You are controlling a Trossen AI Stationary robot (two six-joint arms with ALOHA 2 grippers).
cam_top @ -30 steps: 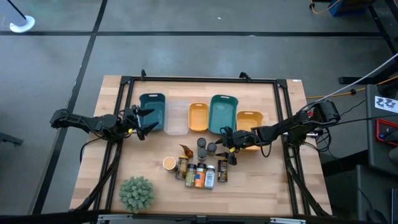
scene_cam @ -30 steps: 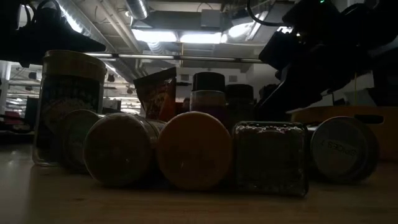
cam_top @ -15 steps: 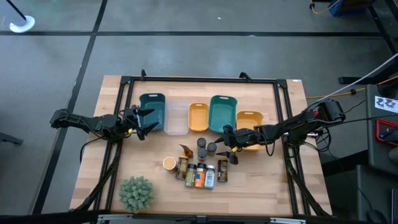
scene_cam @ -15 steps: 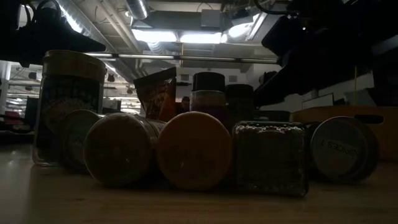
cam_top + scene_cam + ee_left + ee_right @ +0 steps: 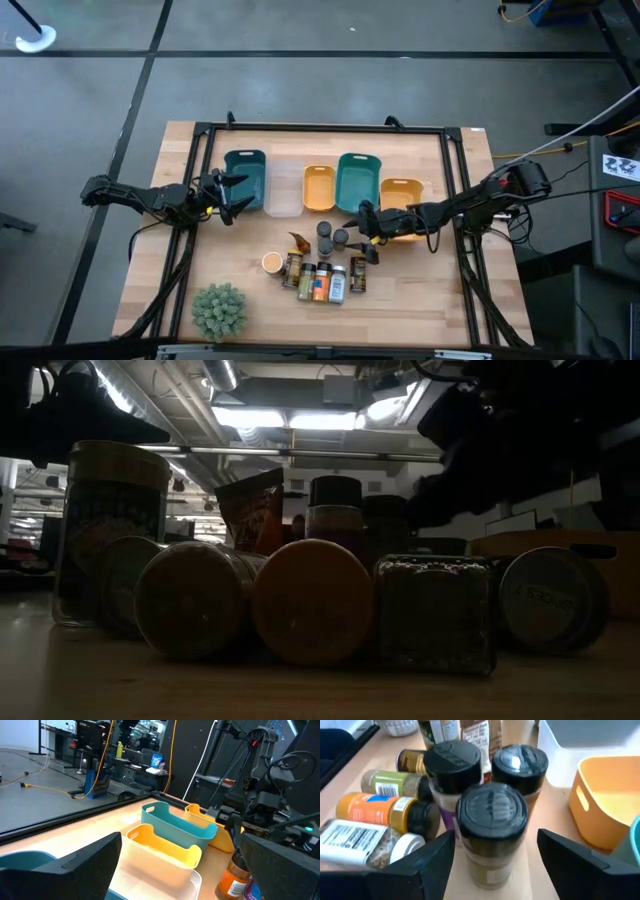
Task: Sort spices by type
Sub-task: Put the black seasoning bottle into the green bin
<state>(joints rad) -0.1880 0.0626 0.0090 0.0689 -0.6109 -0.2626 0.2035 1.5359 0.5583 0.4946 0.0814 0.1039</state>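
Observation:
The spices (image 5: pixel 318 268) sit in a cluster near the table's middle front. Several jars lie on their sides, and three dark-lidded jars (image 5: pixel 333 235) stand upright beside a brown-orange packet (image 5: pixel 298 242). My right gripper (image 5: pixel 358 224) is open just right of the upright jars. In the right wrist view the gripper (image 5: pixel 496 834) has its fingers on either side of the nearest dark-lidded jar (image 5: pixel 492 827), apart from it. My left gripper (image 5: pixel 237 192) waits open beside the left teal tray (image 5: pixel 245 172). The low view shows the lying jars (image 5: pixel 310 600) bottom-on.
A row of trays runs across the table's far half: teal, clear (image 5: pixel 286 188), orange (image 5: pixel 318 188), teal (image 5: pixel 358 182) and orange (image 5: pixel 402 190). A green bushy plant (image 5: pixel 219 310) stands at the near left. A tan-lidded jar stands left of the other jars.
My right gripper has risen a little. The jars and the left arm have stayed where they were.

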